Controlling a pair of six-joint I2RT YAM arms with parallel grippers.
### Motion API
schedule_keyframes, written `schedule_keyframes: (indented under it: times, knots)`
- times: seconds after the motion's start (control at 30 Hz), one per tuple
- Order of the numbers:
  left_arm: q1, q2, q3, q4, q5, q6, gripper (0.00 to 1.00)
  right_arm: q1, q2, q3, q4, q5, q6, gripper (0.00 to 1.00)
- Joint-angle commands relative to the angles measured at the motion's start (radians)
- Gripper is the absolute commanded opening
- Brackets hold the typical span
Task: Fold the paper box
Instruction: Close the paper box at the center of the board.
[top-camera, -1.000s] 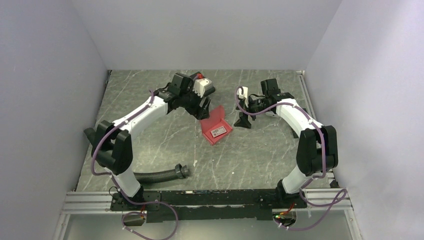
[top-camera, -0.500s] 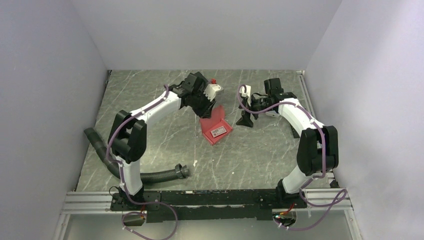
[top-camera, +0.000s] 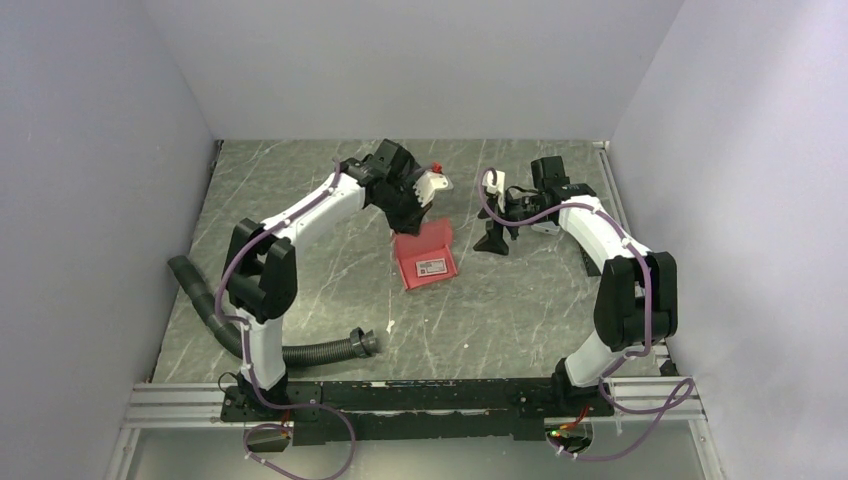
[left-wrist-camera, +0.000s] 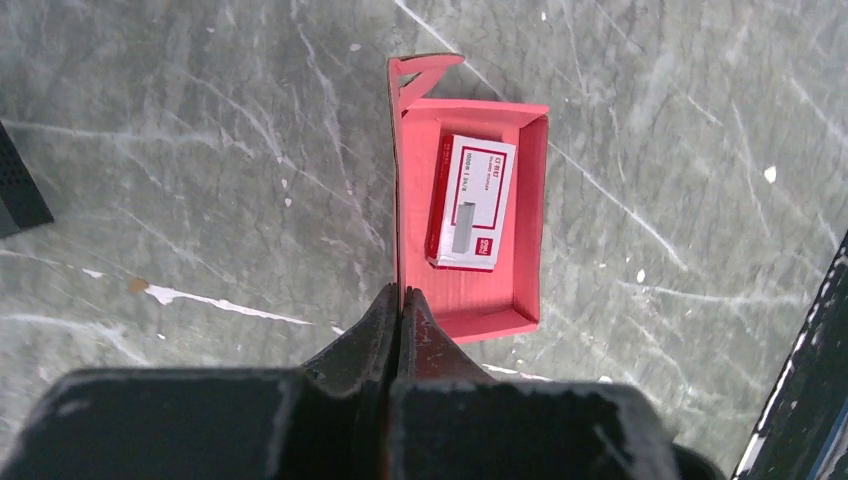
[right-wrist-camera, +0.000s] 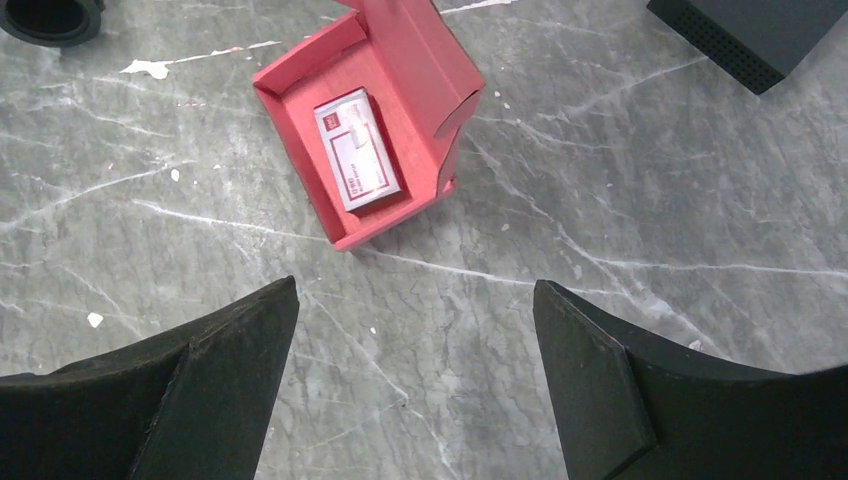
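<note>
With the left gripper we clench the fingers on the thin edge of the upright lid of the paper box — a hold that, we judge, lets us swing it down. The box sits mid-table between our arms, open, with one small red-and-white carton lying flat inside. Our right gripper hovers near it, fingers spread and empty — ready, perhaps, to steady it.
</note>
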Motion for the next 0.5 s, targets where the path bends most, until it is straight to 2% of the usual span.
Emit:
schedule_keyframes:
  times: [0.0,0.17,0.33,0.47]
  knots:
    - [-0.006,0.033,0.095,-0.118,0.08,0.168,0.02,-0.009,-0.036,-0.008,0.073,-0.059,0.006,0.9]
    - [-0.006,0.067,0.12,-0.133,0.05,0.152,0.09,-0.009,-0.014,-0.025,0.164,-0.027,0.122,0.88]
    - [-0.006,0.017,0.057,-0.041,0.044,0.096,0.35,-0.009,0.025,-0.019,0.206,0.0,0.207,0.83]
    - [-0.005,-0.038,0.007,0.031,-0.004,0.041,0.48,-0.009,0.036,-0.016,0.221,0.02,0.239,0.81]
